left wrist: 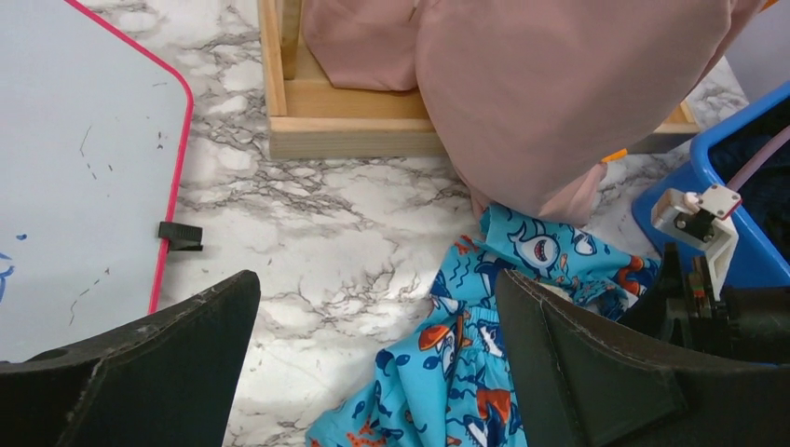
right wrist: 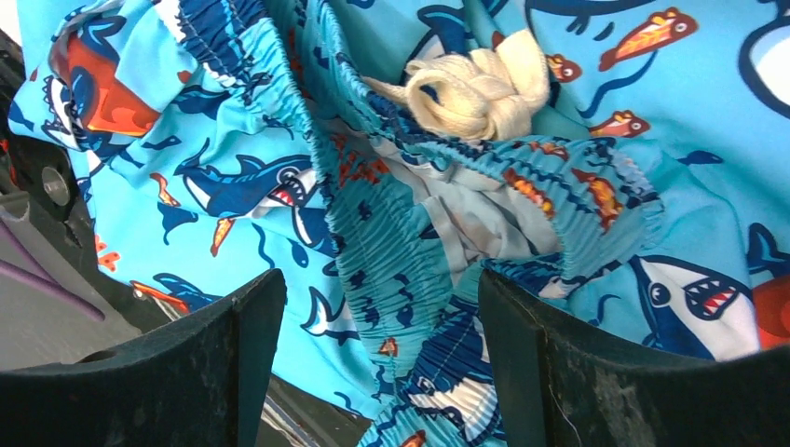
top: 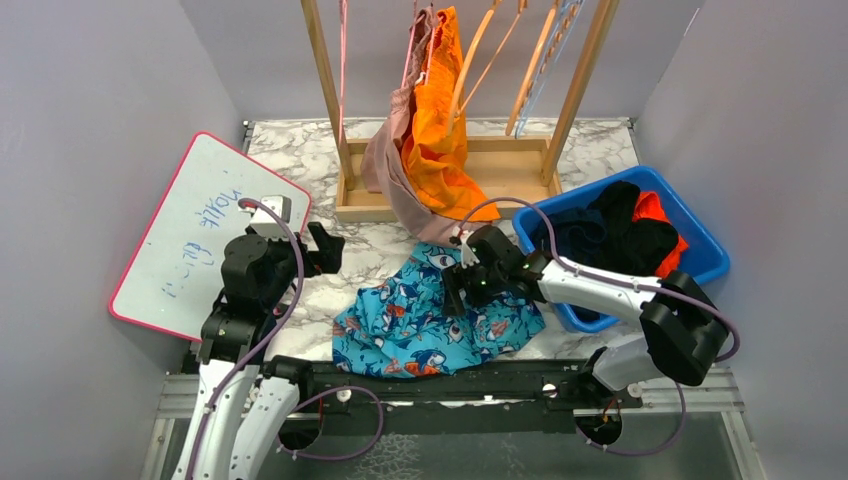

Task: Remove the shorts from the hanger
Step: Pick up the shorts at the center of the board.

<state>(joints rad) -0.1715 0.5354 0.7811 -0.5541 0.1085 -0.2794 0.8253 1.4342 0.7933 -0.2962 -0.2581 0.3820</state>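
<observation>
— Claws, left to right?
— Your left gripper (top: 328,250) gapes wide before the wooden rack's (top: 372,210) left end. Your right gripper (top: 455,293), jaws apart, sits over the blue shorts (top: 410,325) lying before that rack; pink shorts (top: 385,165) and orange shorts (top: 437,125) hang on it.

Plain grey-lavender walls (top: 90,120) close in the space on three sides. The table (top: 290,140) has a white marble-patterned top with grey veins, evenly lit, with only soft shadows. A wooden rack (top: 323,70) stands at its far end, and a pink-edged whiteboard (top: 190,240) sits at the left.
</observation>
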